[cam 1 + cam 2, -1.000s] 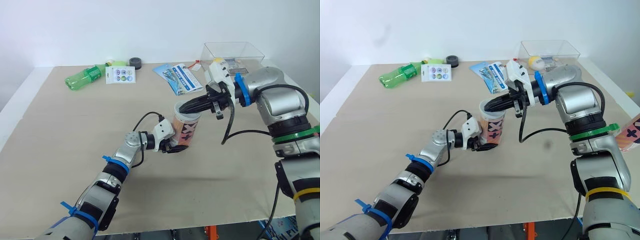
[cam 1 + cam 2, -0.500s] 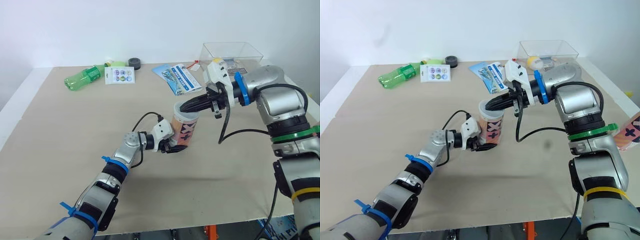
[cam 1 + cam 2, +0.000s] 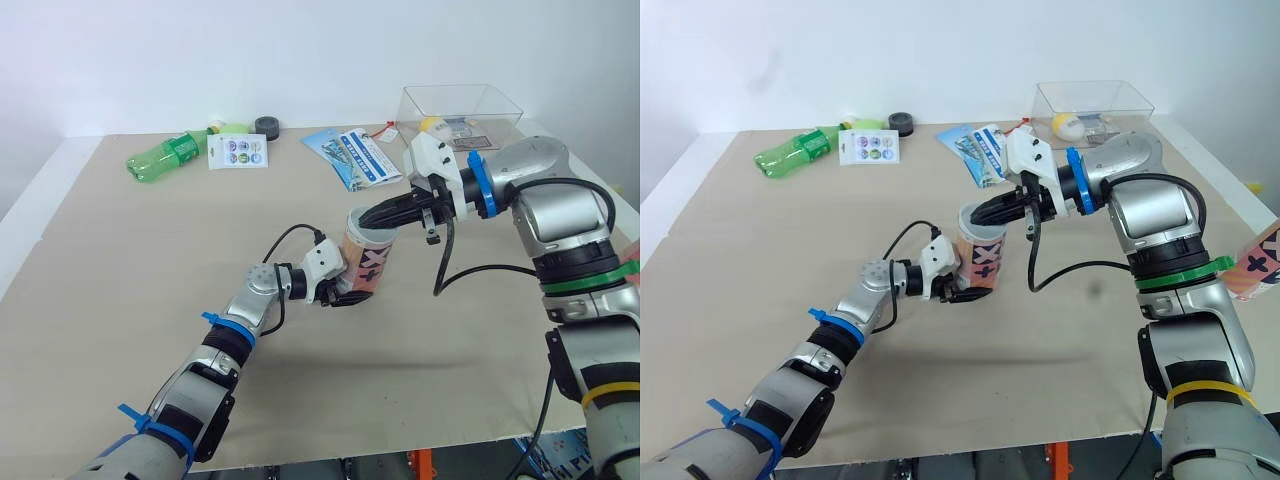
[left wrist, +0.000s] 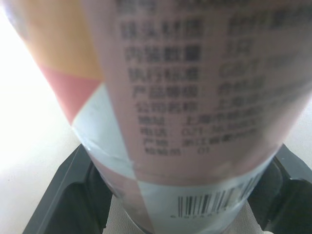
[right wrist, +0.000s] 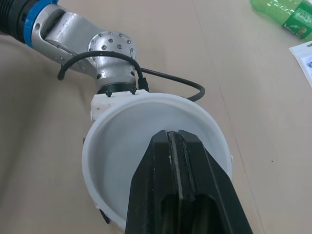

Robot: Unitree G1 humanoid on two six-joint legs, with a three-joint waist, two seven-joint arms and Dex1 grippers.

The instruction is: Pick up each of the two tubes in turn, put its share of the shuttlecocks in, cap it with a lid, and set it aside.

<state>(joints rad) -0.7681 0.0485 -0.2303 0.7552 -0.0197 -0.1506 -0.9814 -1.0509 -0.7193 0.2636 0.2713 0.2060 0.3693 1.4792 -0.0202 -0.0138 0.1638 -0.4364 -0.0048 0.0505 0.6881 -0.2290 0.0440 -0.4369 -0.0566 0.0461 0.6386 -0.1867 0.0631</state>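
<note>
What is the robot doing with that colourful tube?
It is working on a shuttlecock tube. The left gripper holds the tube roughly upright, with its jaws clamped round the lower end. The right gripper reaches in from the side, jaws shut, with the tips over the tube's open mouth. There is no lid on the tube yet. A green bottle and a clear box sit at the far side of the table.
</note>
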